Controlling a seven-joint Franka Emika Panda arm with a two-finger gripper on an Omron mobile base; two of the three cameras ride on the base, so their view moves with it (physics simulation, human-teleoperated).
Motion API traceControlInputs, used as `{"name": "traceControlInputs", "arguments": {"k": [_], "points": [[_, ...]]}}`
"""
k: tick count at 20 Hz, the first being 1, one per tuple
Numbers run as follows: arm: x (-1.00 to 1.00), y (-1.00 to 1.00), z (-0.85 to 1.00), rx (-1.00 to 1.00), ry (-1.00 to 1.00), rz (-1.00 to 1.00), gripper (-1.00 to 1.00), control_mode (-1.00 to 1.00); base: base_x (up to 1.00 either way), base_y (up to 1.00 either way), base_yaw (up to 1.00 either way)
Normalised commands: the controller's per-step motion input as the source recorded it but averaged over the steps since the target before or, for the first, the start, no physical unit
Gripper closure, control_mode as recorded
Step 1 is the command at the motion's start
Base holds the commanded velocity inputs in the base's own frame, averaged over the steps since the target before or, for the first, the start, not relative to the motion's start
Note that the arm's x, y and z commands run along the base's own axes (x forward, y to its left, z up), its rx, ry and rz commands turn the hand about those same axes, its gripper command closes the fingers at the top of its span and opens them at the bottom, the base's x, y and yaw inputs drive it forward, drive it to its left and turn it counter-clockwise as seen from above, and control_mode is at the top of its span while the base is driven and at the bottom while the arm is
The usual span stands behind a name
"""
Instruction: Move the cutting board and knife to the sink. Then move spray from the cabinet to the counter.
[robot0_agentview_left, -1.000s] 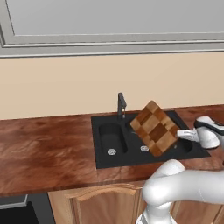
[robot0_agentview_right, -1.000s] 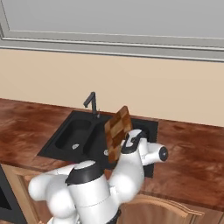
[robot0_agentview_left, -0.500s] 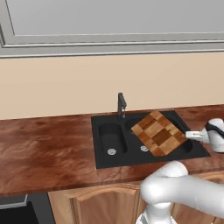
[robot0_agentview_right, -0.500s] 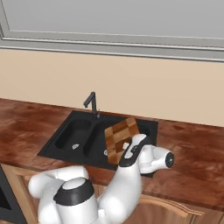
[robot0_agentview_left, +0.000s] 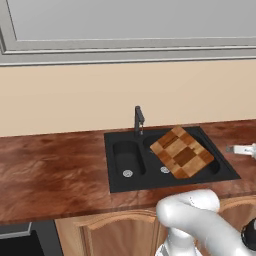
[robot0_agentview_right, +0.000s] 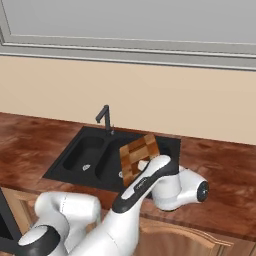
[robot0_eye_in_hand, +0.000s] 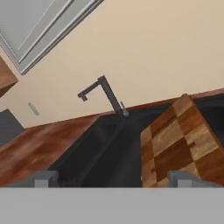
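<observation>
Since a second ago the cutting board (robot0_agentview_left: 182, 152) has dropped from upright in the tool's grip to lying tilted across the middle and right basins of the sink (robot0_agentview_left: 120, 172), its long axis diagonal, while the tool (robot0_eye_in_hand: 114, 178), fingers spread and empty, sits just right of it.

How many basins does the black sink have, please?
3: a basin on the left of the sink, one in the middle, and one on the right, where the cutting board lies tilted over the middle and right ones, hiding part of them.

Kitchen: black sink (robot0_agentview_left: 125, 172), faucet (robot0_agentview_left: 138, 120), wood counter (robot0_agentview_left: 50, 170).
</observation>
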Motion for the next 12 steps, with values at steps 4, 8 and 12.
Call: {"name": "traceControlInputs", "arguments": {"k": [4,8,12], "points": [[-1.00,0.00,0.92,-0.02,0.00,0.00,-1.00,-1.00,0.00,0.00,0.00],[-0.99,0.05,0.90,-0.09,0.04,0.00,-1.00,-1.00,0.00,0.00,0.00],[-0.97,0.12,0.86,-0.16,0.00,0.00,-1.00,-1.00,0.00,0.00,0.00]]}}
